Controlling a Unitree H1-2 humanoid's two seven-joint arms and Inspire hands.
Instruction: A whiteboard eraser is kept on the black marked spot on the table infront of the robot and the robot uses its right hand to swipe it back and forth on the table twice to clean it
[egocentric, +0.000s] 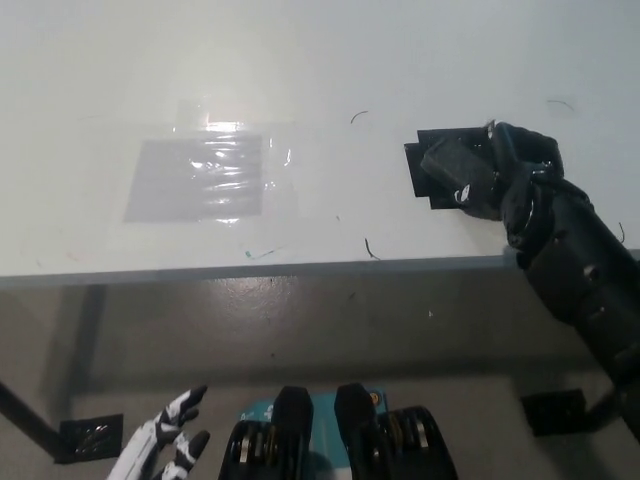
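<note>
A dark grey whiteboard eraser (455, 163) lies over the black marked spot (428, 170) on the right part of the white table (320, 80). My black right hand (505, 170) is on the eraser from the right, fingers curled around it. The black arm runs down to the lower right. My white left hand (160, 452) hangs below the table edge at the bottom left, fingers apart and holding nothing.
A taped clear plastic sheet over a grey patch (200, 178) lies on the table's left half. Small pen marks (370, 248) dot the surface near the front edge (250, 270). A black foot plate (555, 410) shows on the floor at lower right.
</note>
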